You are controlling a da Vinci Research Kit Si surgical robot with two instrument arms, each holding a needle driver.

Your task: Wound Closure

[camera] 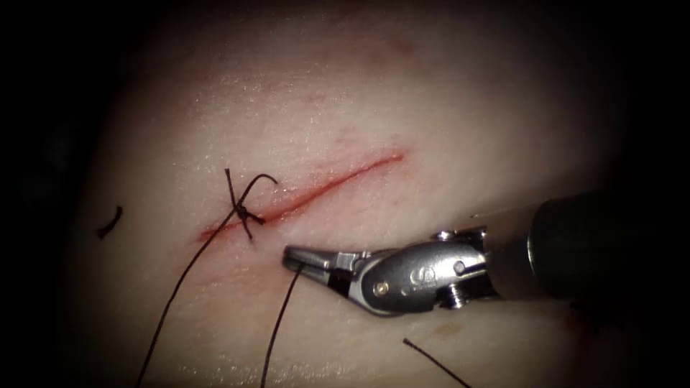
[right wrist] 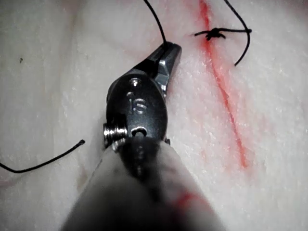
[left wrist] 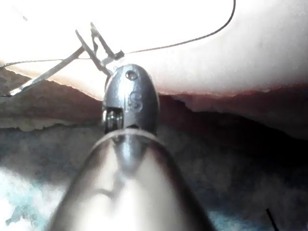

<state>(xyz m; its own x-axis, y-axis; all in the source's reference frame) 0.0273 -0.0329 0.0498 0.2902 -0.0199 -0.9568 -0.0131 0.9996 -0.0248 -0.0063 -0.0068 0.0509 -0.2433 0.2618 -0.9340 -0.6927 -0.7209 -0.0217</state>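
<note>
I am pinching the thread [camera: 277, 327] in my right tool's [camera: 295, 260] closed jaws just below the knot [camera: 242, 213] on the cut [camera: 316, 190], judging it limp, light, slippery, best gripped flat near the knot.

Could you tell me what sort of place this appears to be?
Likely a bench suturing practice setup: a tissue slab bearing a cut, one knot tied, and the right tool shut on thread.

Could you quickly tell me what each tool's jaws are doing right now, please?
Left arm's tool: jaws open, holding nothing.
Right arm's tool: jaws shut on the thin dark thread, just below the red cut in the pale tissue.
</note>
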